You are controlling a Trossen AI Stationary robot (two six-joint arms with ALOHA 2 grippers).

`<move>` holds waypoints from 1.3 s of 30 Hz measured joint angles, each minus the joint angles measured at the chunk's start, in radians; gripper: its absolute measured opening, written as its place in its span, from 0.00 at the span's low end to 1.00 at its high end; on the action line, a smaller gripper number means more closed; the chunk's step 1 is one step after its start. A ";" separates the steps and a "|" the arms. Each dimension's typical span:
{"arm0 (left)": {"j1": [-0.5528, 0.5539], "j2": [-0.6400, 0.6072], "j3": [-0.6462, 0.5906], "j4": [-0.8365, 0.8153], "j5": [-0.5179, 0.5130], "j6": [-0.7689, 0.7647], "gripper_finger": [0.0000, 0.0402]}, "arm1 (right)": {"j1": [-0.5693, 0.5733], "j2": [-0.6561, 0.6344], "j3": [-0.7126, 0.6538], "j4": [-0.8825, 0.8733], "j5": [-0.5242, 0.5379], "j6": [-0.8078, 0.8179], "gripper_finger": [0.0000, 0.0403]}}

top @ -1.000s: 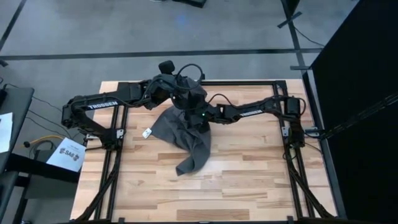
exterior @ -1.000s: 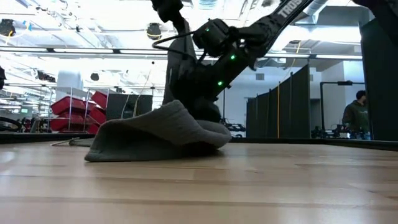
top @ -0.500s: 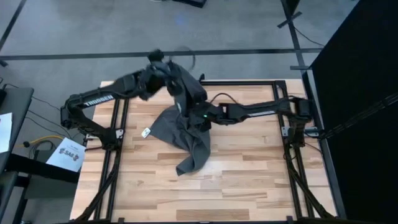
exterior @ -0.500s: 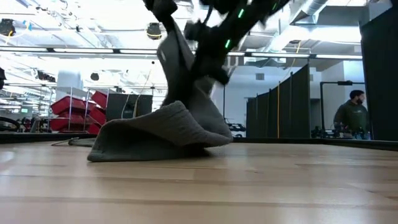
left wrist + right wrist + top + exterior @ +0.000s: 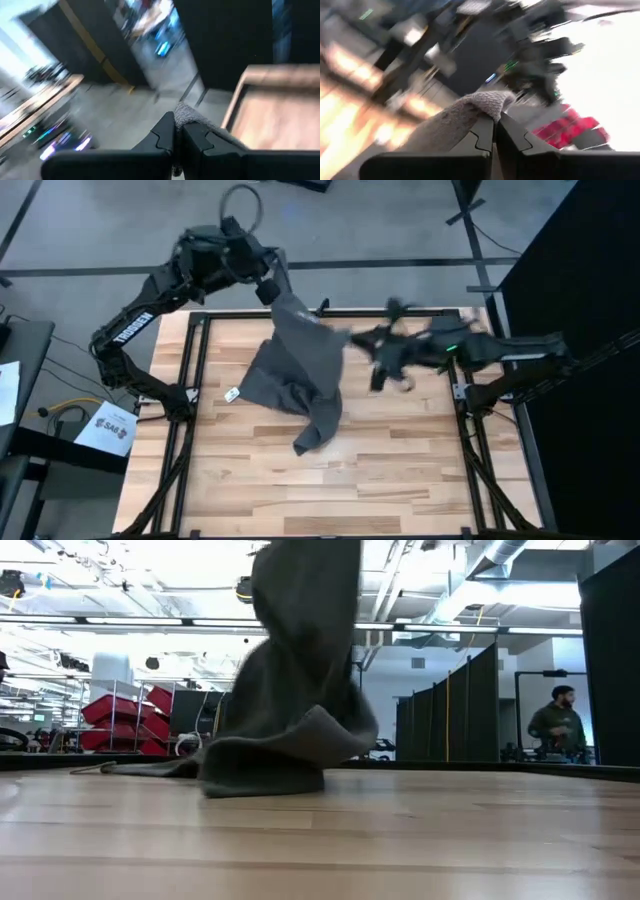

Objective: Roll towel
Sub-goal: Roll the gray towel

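The dark grey towel (image 5: 298,365) is lifted by two points near the table's far edge, and its lower part (image 5: 265,758) lies bunched on the wood. Its white label (image 5: 236,393) lies on the table at the left. My left gripper (image 5: 272,288) is high over the far edge, shut on the towel's top. My right gripper (image 5: 362,340), blurred in the high view, is to the towel's right and shut on a second point. In the low view the towel (image 5: 300,630) hangs from above the picture. My left gripper pinches a small bunch of the towel's edge (image 5: 189,115) between its two shut fingers; the cloth pokes out past the fingertips. The towel hangs below the gripper, its lower part on the table. My right gripper pinches another bit of the towel's edge (image 5: 485,102) between its shut fingers. From there the cloth runs away to the towel's body, lifted off the table.
The black frame rails (image 5: 400,312) run along the table's edges. Bare wood (image 5: 330,490) lies toward the near edge. A paper sheet (image 5: 105,425) sits off the table's left side. A person (image 5: 553,725) stands in the room behind.
My left gripper has risen and swung toward the far left, carrying the towel's top up. My right gripper has gone fast toward the table's right edge with its piece. The towel's upper part has been lifted and drawn out between them. Its lower end has stayed on the table.
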 joint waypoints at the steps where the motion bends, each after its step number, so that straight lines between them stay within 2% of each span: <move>1: 0.004 0.004 0.013 0.042 0.052 -0.011 0.00 | -0.009 -0.020 0.013 0.021 0.000 -0.004 0.00; 3: 0.008 0.012 0.038 0.129 0.116 -0.035 0.00 | -0.037 -0.043 0.059 0.032 0.003 -0.005 0.00; 9: 0.011 0.012 0.095 0.409 0.129 -0.045 0.00 | -0.158 -0.014 0.285 0.033 0.003 -0.017 0.00; 13: 0.010 0.011 0.174 0.453 0.129 -0.047 0.00 | -0.207 0.035 0.428 0.007 0.005 -0.024 0.00; 17: -0.005 0.011 0.253 0.426 0.128 -0.027 0.00 | -0.211 0.081 0.548 -0.051 0.003 -0.069 0.00; 23: -0.015 0.008 0.356 0.301 0.127 -0.010 0.00 | -0.210 0.143 0.681 -0.151 0.003 -0.108 0.00; 28: -0.017 0.011 0.405 0.194 0.110 0.008 0.00 | -0.179 0.164 0.709 -0.240 0.004 -0.117 0.00; 32: -0.023 -0.003 0.423 0.178 0.109 0.009 0.00 | -0.115 0.155 0.713 -0.227 0.018 -0.176 0.00; 34: -0.046 -0.013 0.425 0.161 0.136 0.017 0.00 | -0.075 0.149 0.713 -0.222 0.039 -0.217 0.00; 39: -0.161 -0.027 0.426 0.133 0.305 0.028 0.00 | 0.038 0.148 0.713 -0.224 0.089 -0.320 0.00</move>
